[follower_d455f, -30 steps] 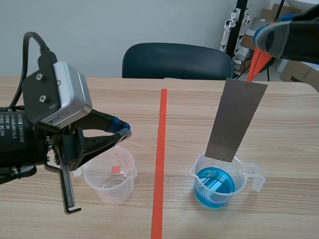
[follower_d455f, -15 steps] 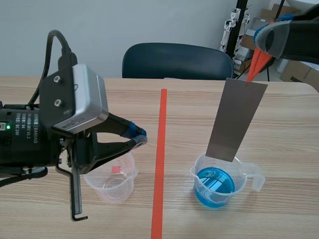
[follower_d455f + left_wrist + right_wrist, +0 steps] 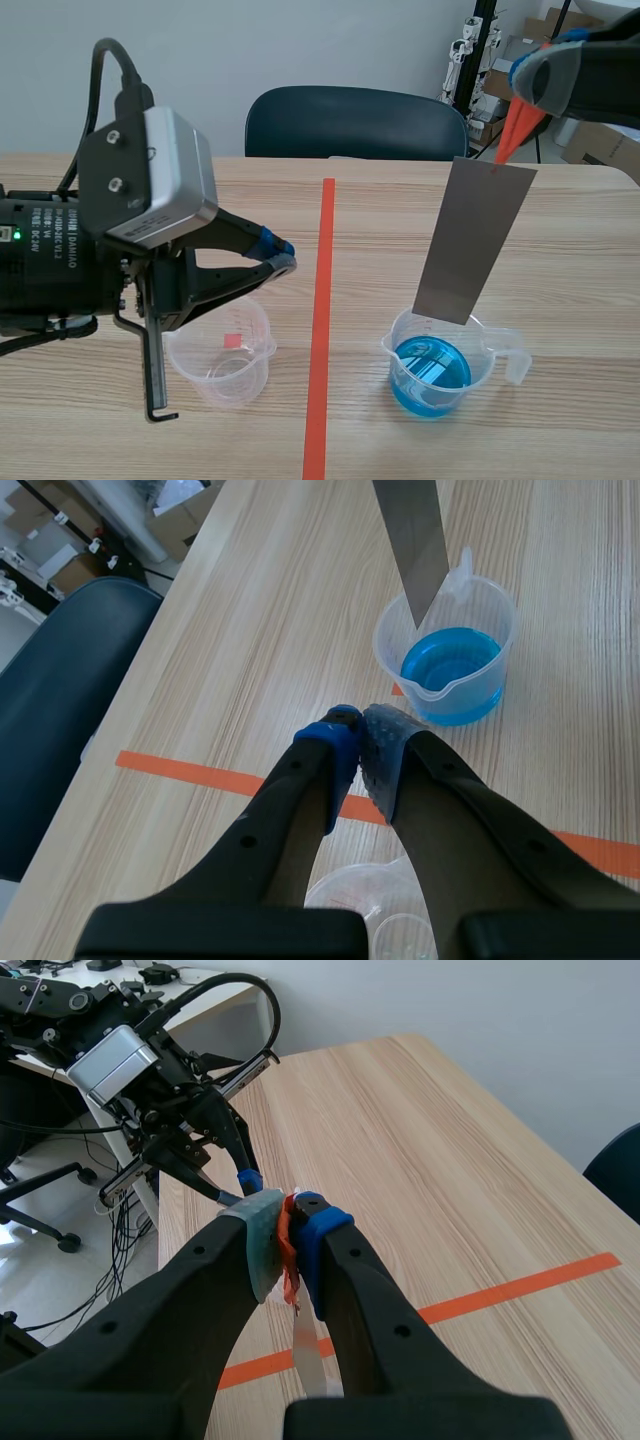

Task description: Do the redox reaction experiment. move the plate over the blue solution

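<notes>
Right gripper [image 3: 290,1232] pinches the orange tab [image 3: 517,128]. The plate [image 3: 473,240], grey, flat and rectangular, hangs tilted beneath it, its lower edge over the blue solution [image 3: 432,368]. Left gripper [image 3: 361,742] is pressed together, empty.

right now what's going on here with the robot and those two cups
The right hand pinches an orange tag from which a grey metal plate hangs over the beaker of blue solution. The plate's lower edge is near the rim, clear of the liquid. Across the tape line, the left hand is shut on nothing and hovers above an empty clear beaker.
</notes>
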